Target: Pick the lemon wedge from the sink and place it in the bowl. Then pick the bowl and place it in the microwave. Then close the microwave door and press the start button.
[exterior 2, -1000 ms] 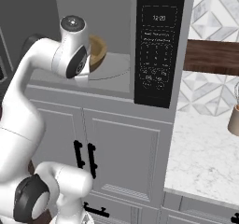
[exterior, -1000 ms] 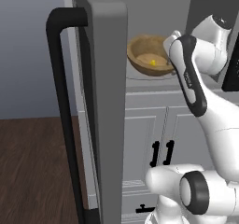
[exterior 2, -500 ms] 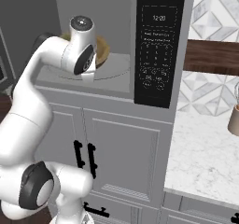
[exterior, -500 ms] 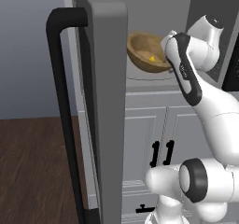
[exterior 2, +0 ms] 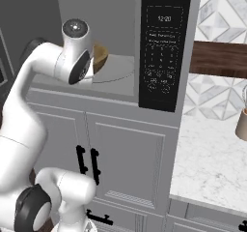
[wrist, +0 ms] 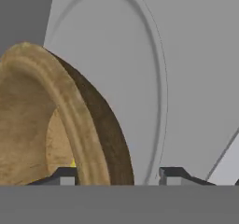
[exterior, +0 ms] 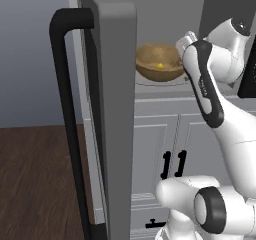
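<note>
The bowl (exterior: 159, 63) sits inside the microwave (exterior 2: 118, 42), on the round pale turntable (wrist: 140, 78) of its floor, and the lemon wedge (exterior: 160, 65) lies in the bowl's hollow as a small yellow speck. The gripper (wrist: 114, 175) is at the bowl's near rim, its 2 fingertips (wrist: 173, 174) spread apart with the rim standing between them (a clear gap shows between the rim and the fingertip on the turntable side, so nothing is pinched). The arm (exterior: 202, 79) reaches into the microwave from the front. The microwave door (exterior: 112, 119) stands swung wide open to the left of the bowl, its black bar handle (exterior: 67, 124) upright. To the right of the bowl is the dark keypad panel (exterior 2: 164, 47).
</note>
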